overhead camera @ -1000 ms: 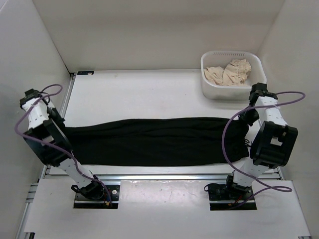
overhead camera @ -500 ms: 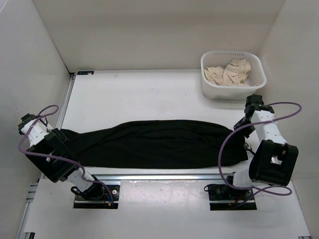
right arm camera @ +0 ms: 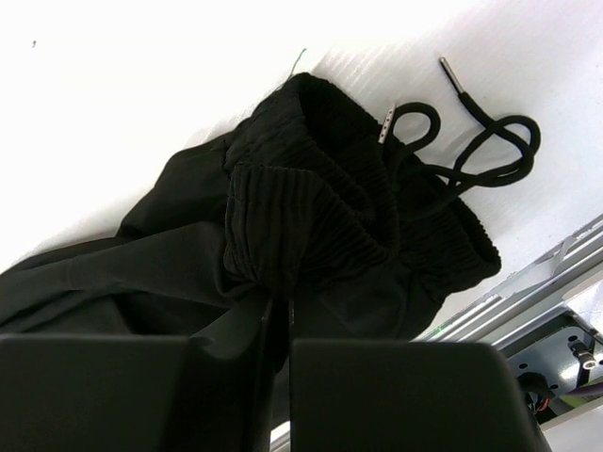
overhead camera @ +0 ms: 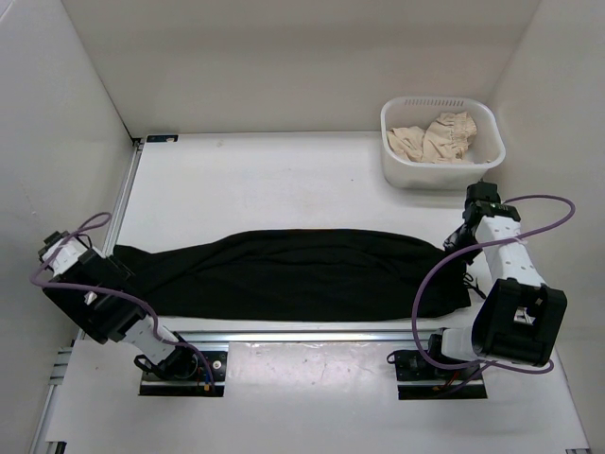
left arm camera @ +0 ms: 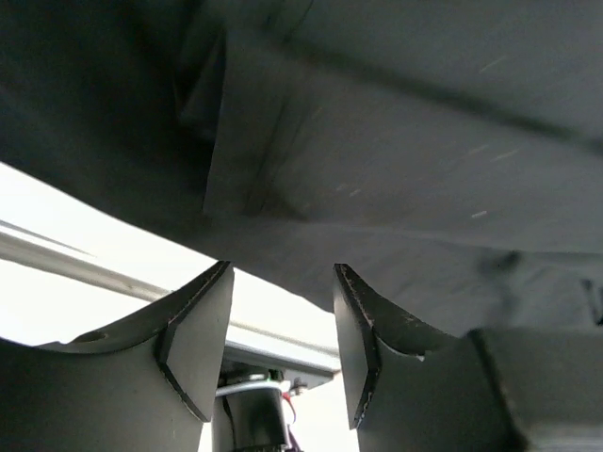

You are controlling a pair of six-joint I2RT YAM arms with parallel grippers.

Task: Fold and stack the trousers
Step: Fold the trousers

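trousers point(overhead camera: 293, 274) slid toward 6 o'clock, slacker now; left gripper point(left arm camera: 278, 339) jaws apart, right gripper point(right arm camera: 281, 348) clamped on them; folding not begun.

Your white table point(overhead camera: 284, 180) carries the black trousers point(overhead camera: 302, 274), laid in one long band from your left gripper point(left arm camera: 283, 282) across to your right gripper point(right arm camera: 281, 315). Their drawstring point(right arm camera: 480, 155) loops on the bare surface just ahead of the right fingers. A white basket point(overhead camera: 425, 176) stands farther out beyond that gripper.
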